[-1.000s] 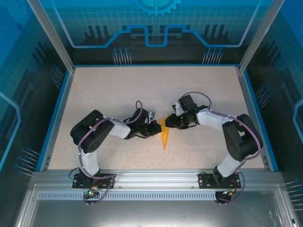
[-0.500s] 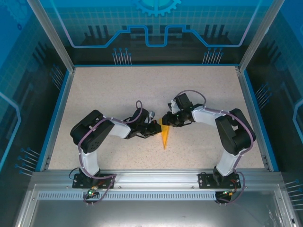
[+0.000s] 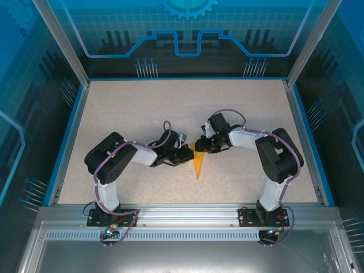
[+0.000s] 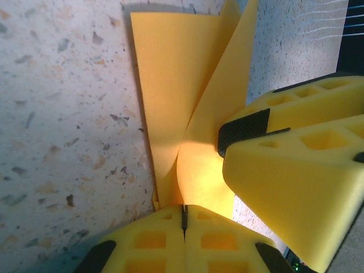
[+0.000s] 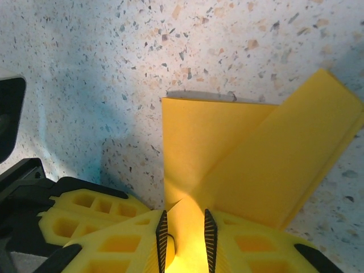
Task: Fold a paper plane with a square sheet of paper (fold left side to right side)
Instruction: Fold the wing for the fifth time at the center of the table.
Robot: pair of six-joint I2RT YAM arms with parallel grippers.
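Speckled beige table (image 3: 142, 108) inside a blue-lit enclosure with aluminium posts; a metal rail runs along the near edge, where both arm bases bolt on.

Left arm (image 3: 114, 162) is folded low, reaching right toward table centre. Right arm (image 3: 278, 159) is bent over, reaching left to the same spot. The two wrists nearly meet mid-table.

Left gripper (image 3: 183, 156): clenched. In the left wrist view its yellow fingertips (image 4: 183, 213) sit flush with no gap at the seam. The paper's narrow end runs straight into that seam, so it reads as pinched on the paper plane (image 4: 170, 85).

Right gripper (image 3: 200, 145): in its own wrist view (image 5: 185, 227) the black pads stand a little apart with a raised fold of paper between them. Can't tell whether the pads actually clamp it or just straddle it. From the left wrist camera, one right finger (image 4: 296, 165) sits against the upper flap.

Paper plane (image 3: 197, 165): orange-yellow, at table centre, wide end up between the two grippers, pointed tip aimed at the near edge. Partly folded: one layer lies flat on the table and a second flap (image 5: 284, 159) angles off to the side, lifted along the crease. Far edge is straight and casts a thin shadow on the tabletop.
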